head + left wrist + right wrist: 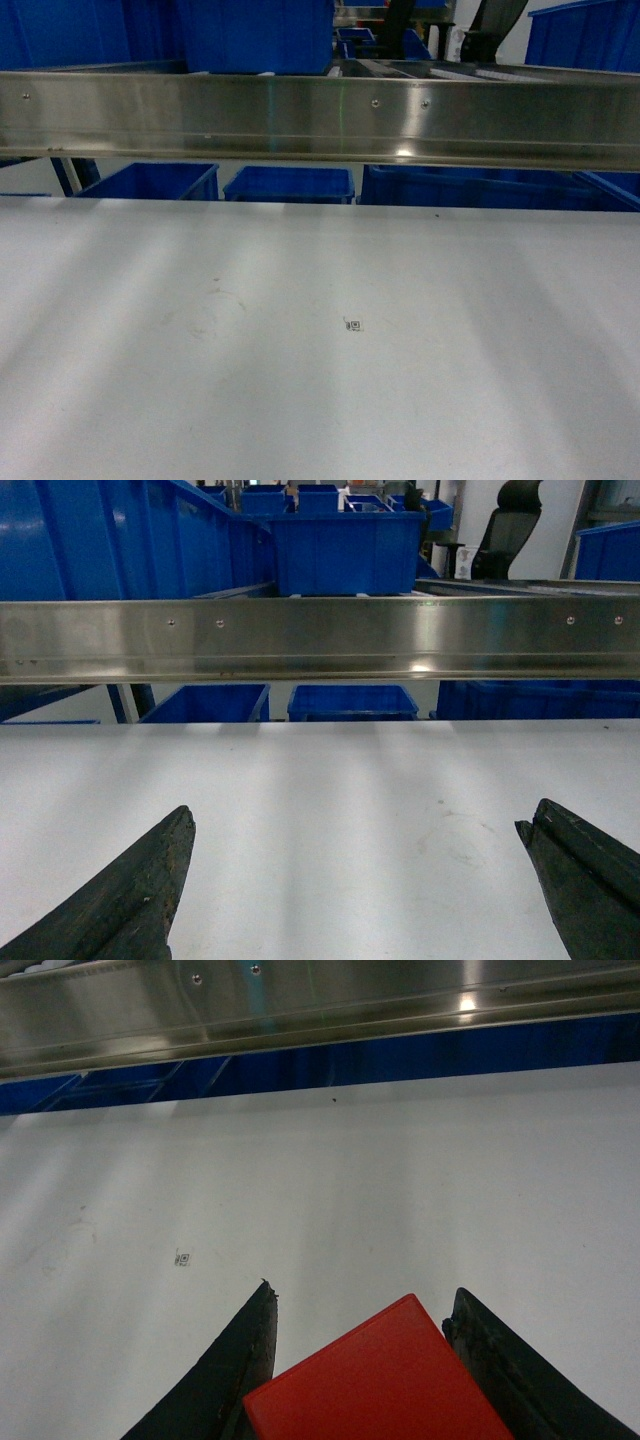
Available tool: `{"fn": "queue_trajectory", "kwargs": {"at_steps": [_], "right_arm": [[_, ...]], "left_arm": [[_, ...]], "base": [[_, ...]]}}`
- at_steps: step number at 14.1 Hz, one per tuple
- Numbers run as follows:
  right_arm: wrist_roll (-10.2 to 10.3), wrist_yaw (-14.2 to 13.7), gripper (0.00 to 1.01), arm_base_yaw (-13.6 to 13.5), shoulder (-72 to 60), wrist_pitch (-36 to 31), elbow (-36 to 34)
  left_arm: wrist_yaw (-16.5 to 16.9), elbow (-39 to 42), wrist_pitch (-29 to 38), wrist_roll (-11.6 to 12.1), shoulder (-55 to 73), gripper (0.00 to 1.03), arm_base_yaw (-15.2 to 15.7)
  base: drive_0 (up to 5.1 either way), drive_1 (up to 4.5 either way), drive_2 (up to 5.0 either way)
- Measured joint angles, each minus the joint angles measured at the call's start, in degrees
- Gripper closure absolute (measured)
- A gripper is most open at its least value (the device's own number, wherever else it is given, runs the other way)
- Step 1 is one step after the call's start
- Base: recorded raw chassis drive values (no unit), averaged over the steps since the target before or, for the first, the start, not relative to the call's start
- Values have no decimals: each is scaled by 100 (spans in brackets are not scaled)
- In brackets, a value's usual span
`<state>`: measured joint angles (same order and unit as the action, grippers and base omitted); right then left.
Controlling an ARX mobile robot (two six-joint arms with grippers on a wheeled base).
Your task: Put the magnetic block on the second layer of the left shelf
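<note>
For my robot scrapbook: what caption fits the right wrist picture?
Right gripper holding the red magnetic block above the white tabletop, facing the steel shelf rail.

i see even, cool light; soft pale bands streak the table (300,400) toward 6 o'clock. small glare spots sit on the steel rail (300,115) at 12. all views slightly soft.

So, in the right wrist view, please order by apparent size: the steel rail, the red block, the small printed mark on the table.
1. Steel rail
2. Red block, though nearness to the camera enlarges it
3. Printed mark, tiny
</note>
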<state>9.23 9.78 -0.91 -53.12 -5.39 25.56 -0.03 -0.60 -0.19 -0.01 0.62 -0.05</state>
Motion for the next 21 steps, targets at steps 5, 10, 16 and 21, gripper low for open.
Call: {"fn": "queue_trajectory", "kwargs": {"at_steps": [5, 10, 16, 21], "right_arm": [[-4, -44, 56, -52, 79, 17, -175], [-4, -59, 56, -48, 79, 24, -175], [-4, -63, 56, -22, 87, 7, -179], [-4, -55, 56, -22, 90, 17, -179]], "left_arm": [[0, 0, 0, 0, 0, 5, 0], [7, 0, 20, 2, 0, 5, 4], [4, 0, 7, 0, 2, 5, 4], [0, 0, -2, 0, 0, 5, 4]], "base": [[0, 0, 0], [-196, 101, 101], [-480, 265, 265], [-503, 243, 243]]}}
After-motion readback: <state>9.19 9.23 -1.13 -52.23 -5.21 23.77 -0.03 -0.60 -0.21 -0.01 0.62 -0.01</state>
